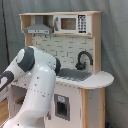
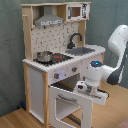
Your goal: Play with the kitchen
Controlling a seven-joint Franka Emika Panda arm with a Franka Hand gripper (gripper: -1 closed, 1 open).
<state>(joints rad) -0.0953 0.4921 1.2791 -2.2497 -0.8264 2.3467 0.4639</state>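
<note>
In the second exterior view the kitchen (image 2: 50,65) stands on the wooden floor (image 2: 12,119), a pot (image 2: 44,56) on its stovetop (image 2: 52,59) at the left. Further right, the oven door (image 2: 75,95) hangs open and the gripper (image 2: 86,89) sits at its top edge; whether the jaws grip it I cannot tell. Judging by this, play is underway, with sink (image 2: 82,50) and faucet (image 2: 74,39) seemingly untouched.
</note>
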